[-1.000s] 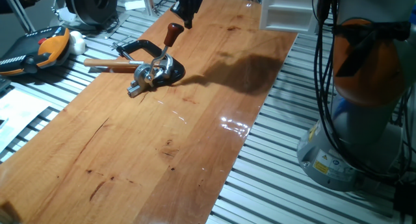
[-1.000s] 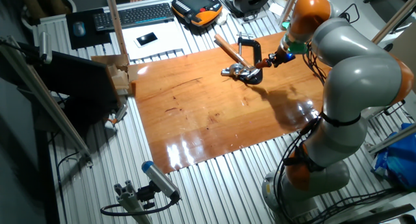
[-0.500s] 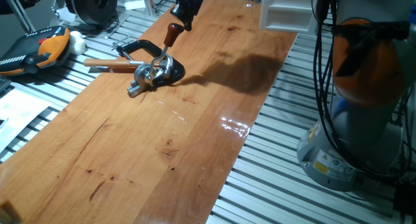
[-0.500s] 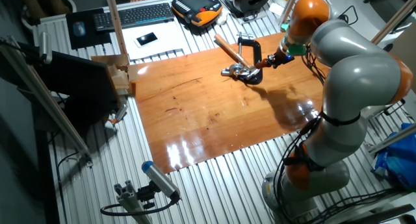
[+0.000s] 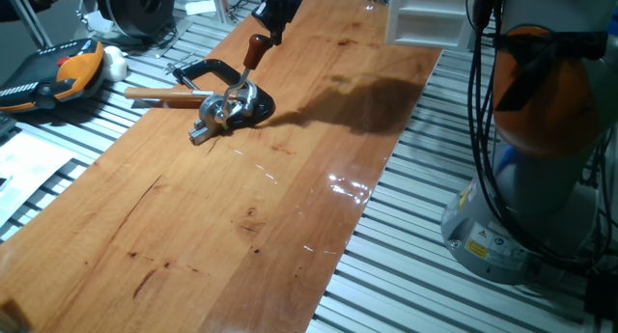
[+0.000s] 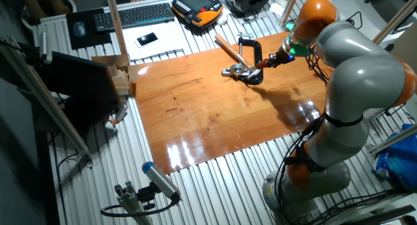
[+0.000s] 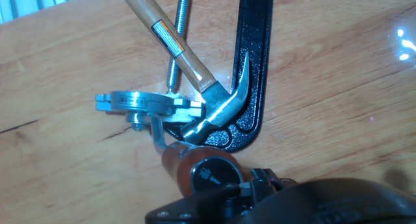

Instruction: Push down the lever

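Lever knob under the gripper, push about to start

Lever (image 5: 249, 65) is standing tilted upward on the wooden board (image 5: 290, 179) in one fixed view, its red-brown knob at the top and its chrome-and-black base (image 5: 235, 108) sitting beside a black clamp (image 5: 208, 72) and a hammer (image 5: 169, 97). Gripper (image 5: 275, 10) is hanging just above and behind the knob; contact can't be told from here, and the jaws are closed.

In the other fixed view the arm is reaching across the far edge of the board, w/ the gripper (image 6: 279, 58) sitting right at the lever (image 6: 257, 67), near the clamp (image 6: 251, 49).

Hand view is looking straight down: the knob (image 7: 198, 167) is sitting right against the dark gripper body at the bottom edge, the thin rod running up to the base (image 7: 140, 104). Hammer head (image 7: 218, 107) is lying across the clamp (image 7: 253, 62) just beside it. Fingertips aren't showing.

Judgement: to do it well, be pressing down on the knob top, following the hinge arc toward the board, keeping centred so the round knob isn't slipping sideways, and staying clear of the hammer
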